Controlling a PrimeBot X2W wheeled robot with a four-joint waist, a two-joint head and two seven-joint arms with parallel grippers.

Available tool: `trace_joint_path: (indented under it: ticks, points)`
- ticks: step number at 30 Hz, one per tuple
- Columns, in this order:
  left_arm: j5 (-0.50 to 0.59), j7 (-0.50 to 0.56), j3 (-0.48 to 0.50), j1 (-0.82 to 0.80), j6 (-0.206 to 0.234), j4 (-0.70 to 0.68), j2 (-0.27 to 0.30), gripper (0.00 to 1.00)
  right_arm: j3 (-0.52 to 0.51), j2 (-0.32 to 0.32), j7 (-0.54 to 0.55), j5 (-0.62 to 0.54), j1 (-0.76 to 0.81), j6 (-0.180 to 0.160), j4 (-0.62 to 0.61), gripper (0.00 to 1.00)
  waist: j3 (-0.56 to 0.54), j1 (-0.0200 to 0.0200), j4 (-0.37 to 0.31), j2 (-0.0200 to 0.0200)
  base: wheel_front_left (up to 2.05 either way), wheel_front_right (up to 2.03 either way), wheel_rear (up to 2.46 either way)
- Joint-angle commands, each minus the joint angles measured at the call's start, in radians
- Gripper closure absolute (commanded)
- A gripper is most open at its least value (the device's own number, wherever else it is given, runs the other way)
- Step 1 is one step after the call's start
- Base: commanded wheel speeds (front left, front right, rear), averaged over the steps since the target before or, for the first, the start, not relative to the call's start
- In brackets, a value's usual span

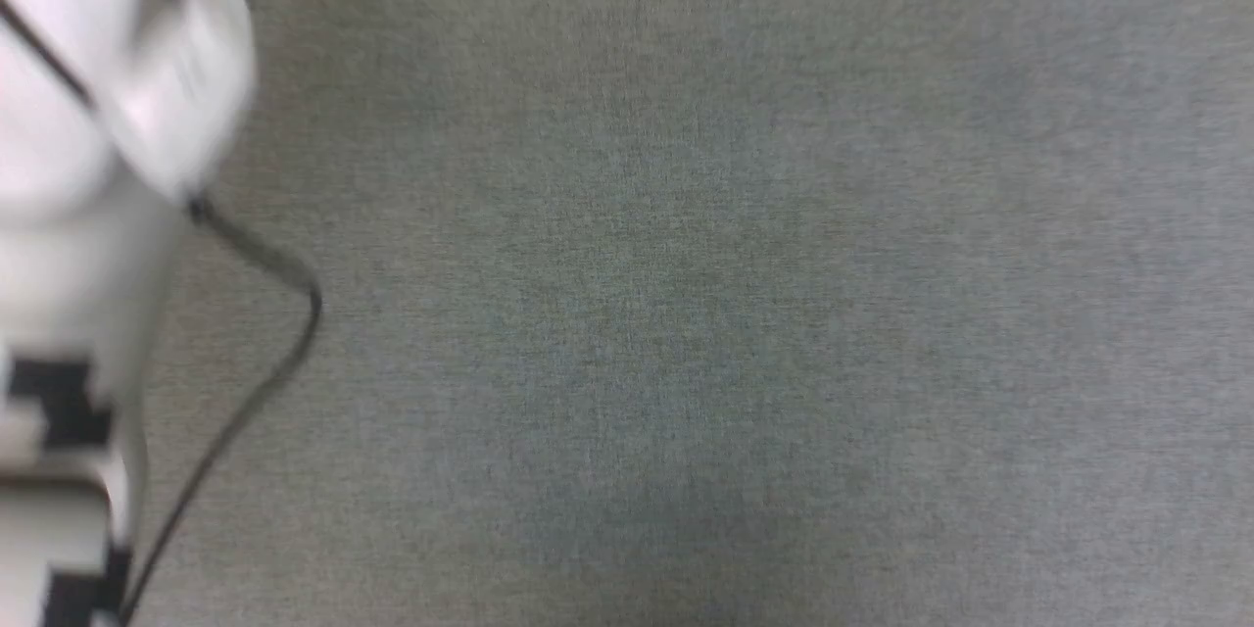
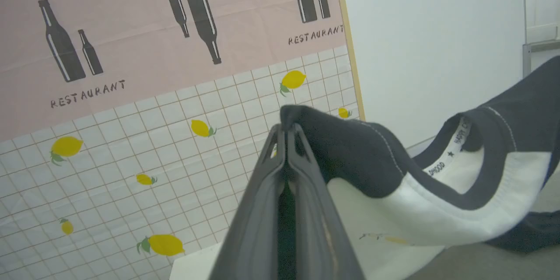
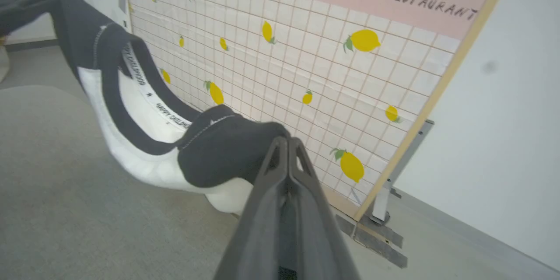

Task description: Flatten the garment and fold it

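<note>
My left fingers [image 2: 295,162] and my right fingers [image 3: 297,162] are each clamped on the black part of the thin white-and-black cloth garment [image 2: 415,214], which sags between them.

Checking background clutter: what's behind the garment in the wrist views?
Lemon-print grid panel with pink banner, plus white wall. The garment hides part of the panel.

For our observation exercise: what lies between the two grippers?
The garment, its neckline sagging, hangs between the left gripper and right gripper; both wrist views show it.
</note>
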Motion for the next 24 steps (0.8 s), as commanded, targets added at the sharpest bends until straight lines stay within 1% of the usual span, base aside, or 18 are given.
trace_joint_path:
  ticks: [1,4,7,11,14,16,19,22,24]
  points:
    - [-0.018,0.013,-0.004,0.074,0.014,-0.053,0.013,1.00,-0.016,-0.019,0.002,0.018,0.065,-0.002,-0.042,1.00,-0.070,-0.0001,0.001,0.0000,0.00,0.00,0.00]
    - [-0.038,0.053,-0.015,0.240,0.052,-0.195,0.039,1.00,-0.067,-0.052,0.019,0.030,0.222,-0.002,-0.156,1.00,-0.121,-0.0001,0.000,0.0000,0.00,0.00,0.00]
    - [-0.049,0.090,-0.027,0.388,0.093,-0.313,0.065,1.00,-0.127,-0.047,0.046,0.024,0.378,-0.002,-0.242,1.00,-0.165,-0.0001,0.000,0.0000,0.00,0.00,0.00]
    - [-0.047,0.137,-0.054,0.564,0.141,-0.429,0.104,1.00,-0.230,0.002,0.084,0.005,0.600,-0.002,-0.335,1.00,-0.224,-0.0001,0.006,0.0000,0.00,0.00,0.00]
    - [-0.057,0.164,-0.071,0.685,0.176,-0.485,0.124,1.00,-0.311,0.067,0.106,-0.024,0.780,-0.002,-0.405,1.00,-0.272,-0.0001,0.010,0.0000,0.00,0.00,0.00]
    - [-0.070,0.181,-0.082,0.748,0.187,-0.508,0.135,1.00,-0.350,0.104,0.126,-0.044,0.879,-0.002,-0.444,1.00,-0.298,-0.0001,0.014,0.0000,0.00,0.00,0.00]
    - [-0.094,0.222,-0.110,0.834,0.193,-0.525,0.152,1.00,-0.397,0.155,0.159,-0.071,1.009,-0.002,-0.491,1.00,-0.340,-0.0001,0.020,0.0000,0.00,0.00,0.00]
    - [-0.131,0.279,-0.152,0.923,0.188,-0.535,0.165,1.00,-0.423,0.194,0.208,-0.087,1.137,-0.002,-0.524,1.00,-0.382,-0.0001,0.022,0.0000,0.00,0.00,0.00]
    - [-0.153,0.310,-0.179,0.971,0.181,-0.533,0.173,1.00,-0.435,0.207,0.234,-0.097,1.208,-0.002,-0.537,1.00,-0.407,-0.0001,0.024,0.0000,0.00,0.00,0.00]
